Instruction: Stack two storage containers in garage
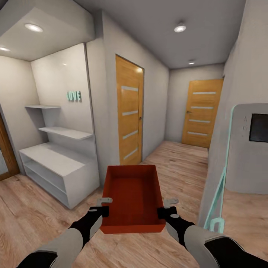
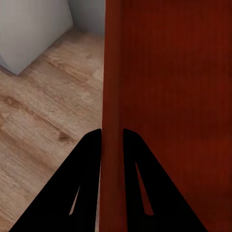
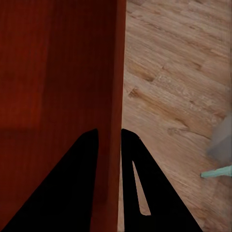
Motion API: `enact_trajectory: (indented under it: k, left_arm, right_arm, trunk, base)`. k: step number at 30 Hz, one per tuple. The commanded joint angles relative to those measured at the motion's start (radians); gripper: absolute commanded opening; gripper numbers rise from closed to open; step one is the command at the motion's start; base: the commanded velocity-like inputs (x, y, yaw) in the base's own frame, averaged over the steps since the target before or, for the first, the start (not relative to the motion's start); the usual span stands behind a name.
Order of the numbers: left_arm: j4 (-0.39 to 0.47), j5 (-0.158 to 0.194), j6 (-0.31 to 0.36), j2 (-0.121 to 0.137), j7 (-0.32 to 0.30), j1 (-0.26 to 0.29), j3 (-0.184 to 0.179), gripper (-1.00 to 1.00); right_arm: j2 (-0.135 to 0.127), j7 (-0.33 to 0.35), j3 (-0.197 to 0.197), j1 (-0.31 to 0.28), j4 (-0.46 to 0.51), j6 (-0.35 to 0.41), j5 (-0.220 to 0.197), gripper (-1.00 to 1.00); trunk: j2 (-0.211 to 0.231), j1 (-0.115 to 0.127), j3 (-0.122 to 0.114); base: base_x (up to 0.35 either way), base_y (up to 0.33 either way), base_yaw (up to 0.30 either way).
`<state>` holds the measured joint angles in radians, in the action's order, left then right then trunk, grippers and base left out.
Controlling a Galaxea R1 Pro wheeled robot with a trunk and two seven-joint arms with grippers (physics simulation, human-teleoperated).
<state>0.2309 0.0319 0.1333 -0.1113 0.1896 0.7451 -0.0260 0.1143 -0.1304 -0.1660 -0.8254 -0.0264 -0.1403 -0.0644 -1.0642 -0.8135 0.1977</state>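
We were carrying one storage container, left fingers and right fingers pinching its side walls; next, steer toward the garage.

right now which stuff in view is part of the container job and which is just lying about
Part of the job:
- storage container, orange-red, carried over the wood floor
- left gripper, clamped on its left wall
- right gripper, clamped on its right wall

Just lying about:
- white shelf unit
- LOVE sign
- near orange door
- far orange door
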Motion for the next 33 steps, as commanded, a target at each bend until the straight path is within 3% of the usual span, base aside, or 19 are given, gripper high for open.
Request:
enact_trajectory:
  k: [1,21,33]
  left_arm:
    - [0.003,0.059,0.008,-0.001,0.01,0.0,0.034,-1.0]
    - [0.003,0.059,0.008,-0.002,0.01,0.0,0.033,-1.0]
    - [0.003,0.059,0.008,-0.002,0.01,0.0,0.033,-1.0]
  right_arm:
    - [0.004,-0.003,0.031,-0.001,0.0,-0.004,0.005,-1.0]
    - [0.004,-0.003,0.031,-0.001,0.0,-0.002,0.005,-1.0]
    - [0.005,-0.003,0.031,-0.001,0.0,-0.002,0.005,-1.0]
  trunk:
    - [-0.001,-0.001,0.001]
    - [-0.001,-0.001,0.001]
    - [-0.001,-0.001,0.001]
  base:
    - [0.326,0.171,-0.034]
    - [0.322,0.182,-0.007]
    - [0.322,0.184,-0.253]
